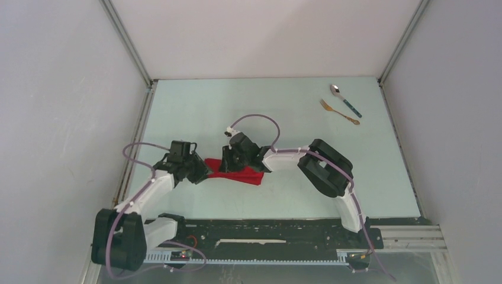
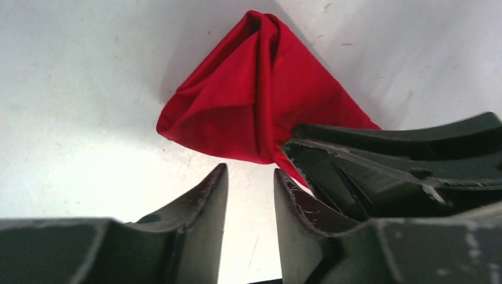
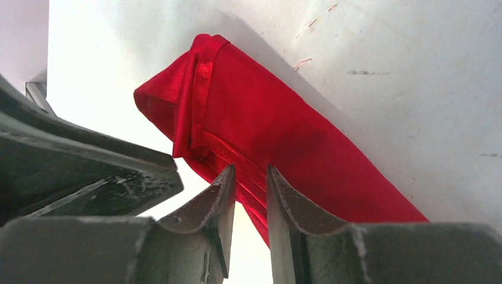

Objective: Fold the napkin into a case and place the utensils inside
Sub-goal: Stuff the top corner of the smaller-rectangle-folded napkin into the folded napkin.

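The red napkin [image 1: 240, 176] lies on the table as a narrow folded strip with layered edges, the case shape; it also shows in the left wrist view [image 2: 248, 100] and the right wrist view [image 3: 296, 136]. My left gripper [image 1: 202, 172] is at its left end, jaws slightly apart and empty [image 2: 251, 173], table showing between them. My right gripper [image 1: 229, 166] is over the strip's near edge, jaws slightly apart [image 3: 251, 170], with the cloth's edge behind the tips. The spoon [image 1: 346, 99] and the gold fork [image 1: 340, 112] lie at the far right.
Grey walls and metal rails enclose the pale table [image 1: 248, 112]. The two grippers stand close together; the right one's fingers [image 2: 385, 154] show beside the left one's. The black base rail [image 1: 266, 234] runs along the near edge.
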